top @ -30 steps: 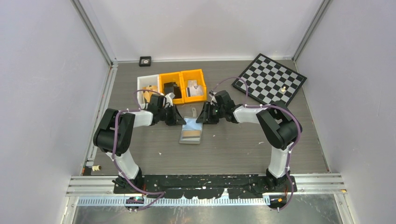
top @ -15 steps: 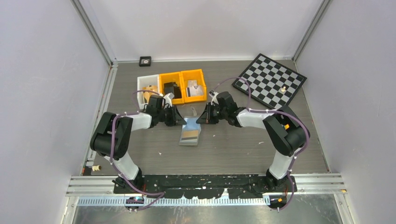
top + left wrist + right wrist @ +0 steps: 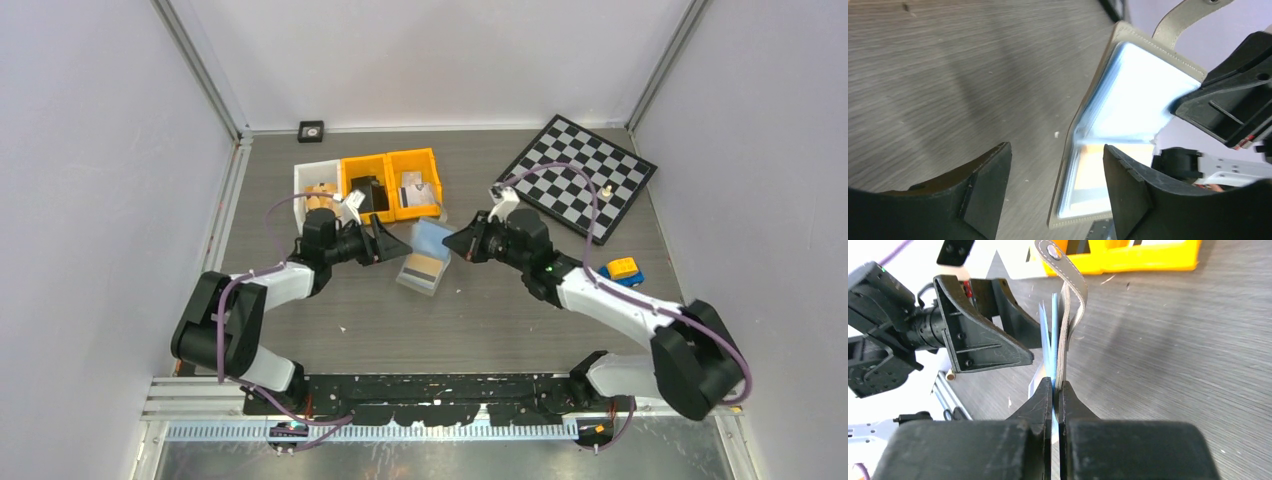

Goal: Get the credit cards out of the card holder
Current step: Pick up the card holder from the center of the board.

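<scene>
The card holder [image 3: 412,277] hangs open above the table, its grey cover [image 3: 1064,352] upright and its snap strap [image 3: 1064,262] curling over the top. A pale blue credit card [image 3: 432,238] shows in the raised half, a tan one [image 3: 426,267] in the lower half. My right gripper [image 3: 452,243] is shut on the raised cover's edge, with the blue card's edge [image 3: 1053,330] between the jaws [image 3: 1055,386]. My left gripper [image 3: 400,246] is open just left of the holder, touching nothing. In the left wrist view the blue card [image 3: 1133,100] and the tan card [image 3: 1098,170] lie ahead of its jaws [image 3: 1057,150].
Two orange bins [image 3: 390,182] and a white bin [image 3: 315,185] stand right behind the left gripper. A chessboard [image 3: 580,175] lies at the back right. A small blue-and-orange block [image 3: 622,270] sits beside the right forearm. A small black square [image 3: 311,129] rests at the back edge.
The right gripper shut on the holder's cover and pulled it up and to the right. The left gripper opened and let go. The right arm's elbow swung down to the right.
</scene>
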Controlling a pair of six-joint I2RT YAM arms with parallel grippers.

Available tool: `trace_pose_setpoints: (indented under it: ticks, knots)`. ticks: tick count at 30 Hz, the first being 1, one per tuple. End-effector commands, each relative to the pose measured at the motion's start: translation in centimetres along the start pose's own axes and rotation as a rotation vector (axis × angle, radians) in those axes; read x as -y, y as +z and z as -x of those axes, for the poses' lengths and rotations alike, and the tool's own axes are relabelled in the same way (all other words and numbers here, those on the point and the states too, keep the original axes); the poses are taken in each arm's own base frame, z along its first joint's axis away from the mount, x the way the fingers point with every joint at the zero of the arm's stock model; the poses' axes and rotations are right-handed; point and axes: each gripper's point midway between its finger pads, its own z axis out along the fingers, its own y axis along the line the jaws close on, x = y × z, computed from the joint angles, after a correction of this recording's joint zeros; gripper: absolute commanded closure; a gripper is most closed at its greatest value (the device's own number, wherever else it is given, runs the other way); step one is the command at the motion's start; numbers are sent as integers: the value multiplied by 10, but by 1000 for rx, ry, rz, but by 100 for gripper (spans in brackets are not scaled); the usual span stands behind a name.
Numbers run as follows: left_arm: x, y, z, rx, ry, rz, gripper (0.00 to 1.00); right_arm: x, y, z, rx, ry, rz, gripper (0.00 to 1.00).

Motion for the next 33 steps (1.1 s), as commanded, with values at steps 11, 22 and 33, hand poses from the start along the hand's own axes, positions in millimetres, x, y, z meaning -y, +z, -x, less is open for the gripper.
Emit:
trace_pose_setpoints:
  ticks: [11,22,33]
  knots:
    - [64,5,12,25,-106,-424,25,-14,-73,73,484,-17,5,100]
    - [61,-7,26,74,-93,-451,27,-21,-57,62,352,-48,9,100]
    - [43,-33,35,206,127,-153,22,-58,-34,35,110,-74,200,100]
